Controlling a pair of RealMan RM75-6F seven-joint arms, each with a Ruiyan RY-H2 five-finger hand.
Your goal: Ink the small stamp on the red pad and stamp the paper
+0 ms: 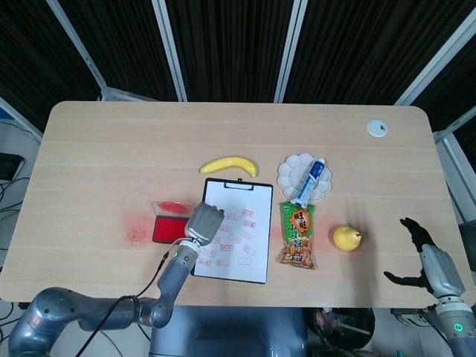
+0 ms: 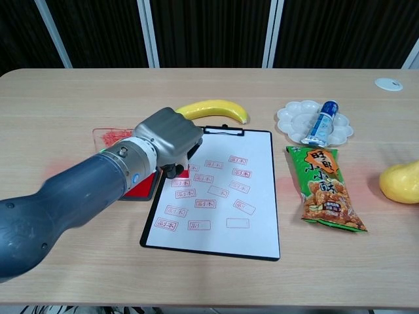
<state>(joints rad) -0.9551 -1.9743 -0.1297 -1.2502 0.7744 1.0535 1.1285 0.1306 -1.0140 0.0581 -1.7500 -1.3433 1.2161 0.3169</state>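
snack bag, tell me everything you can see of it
The snack bag is a green, glossy plastic packet with a yellow label panel, red printed characters and a picture of brown fried pieces below. It looks sealed and lies flat on the table, lengthwise, face up, right of the clipboard and just in front of the palette. No hand touches it.

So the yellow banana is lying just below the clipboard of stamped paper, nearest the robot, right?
Not quite: the yellow banana lies just above the clipboard of stamped paper, by its clip on the side away from the robot, as the head view shows.
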